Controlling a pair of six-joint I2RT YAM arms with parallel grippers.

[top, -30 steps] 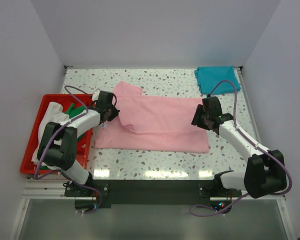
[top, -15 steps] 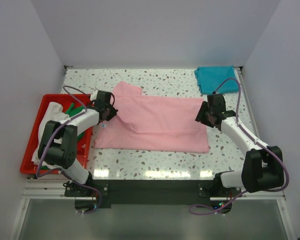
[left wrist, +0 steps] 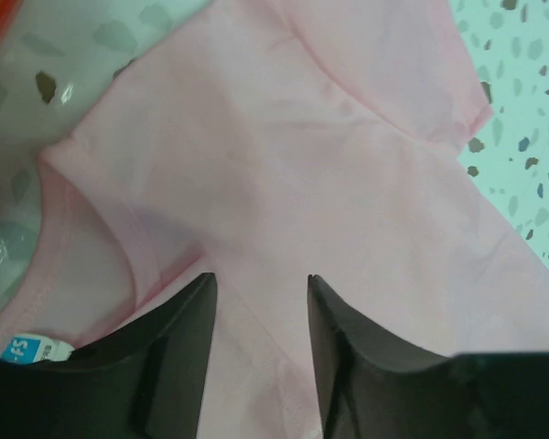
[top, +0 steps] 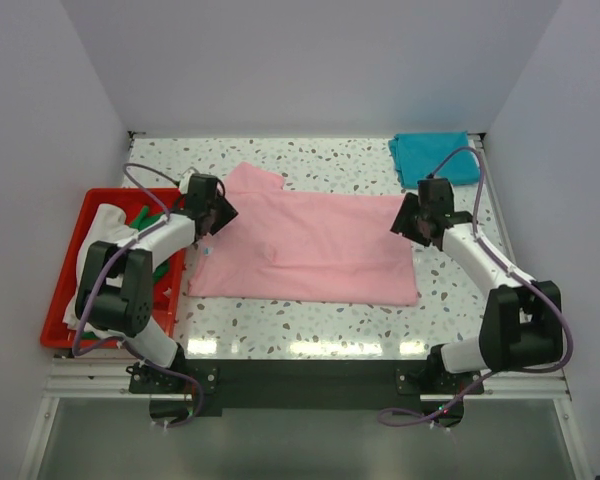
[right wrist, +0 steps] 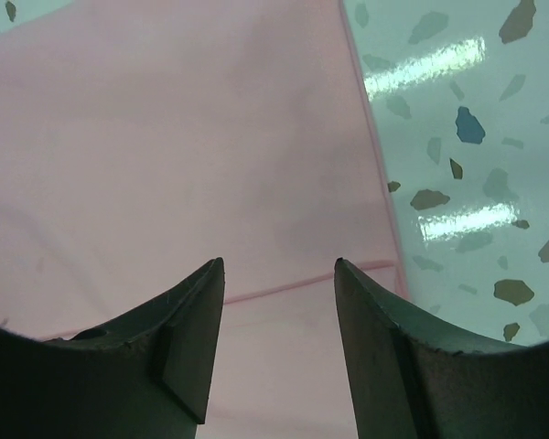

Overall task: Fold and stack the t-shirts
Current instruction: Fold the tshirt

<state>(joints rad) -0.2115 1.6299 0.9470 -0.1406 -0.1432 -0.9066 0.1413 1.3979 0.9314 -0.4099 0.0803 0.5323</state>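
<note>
Spanning the overhead view, the speckled table point(top: 310, 325) carries the light pink t-shirt point(top: 310, 245), partly folded lengthwise across its middle: collar to the left, hem to the right, one sleeve pointing to the far side.

Left arm: reaches forward from its base beside the red tray point(top: 58, 335), elbow bent, wrist angled inward over the pink shirt's collar end.

Right arm: stretched forward and inward, wrist tipped down over the shirt's right hem edge.

Red tray sits at the table's left edge and holds the white t-shirt point(top: 100, 225) and the green t-shirt point(top: 152, 218), both crumpled.

Teal t-shirt point(top: 435, 157), folded, lies at the far right corner, apart from the pink one.

Left gripper point(left wrist: 259, 288): jaws parted over pink cloth beside the neckline, nothing between them.

Right gripper point(right wrist: 279, 270): jaws parted over the hem corner, gripping nothing.

A small size label point(left wrist: 38, 348) shows inside the collar.
</note>
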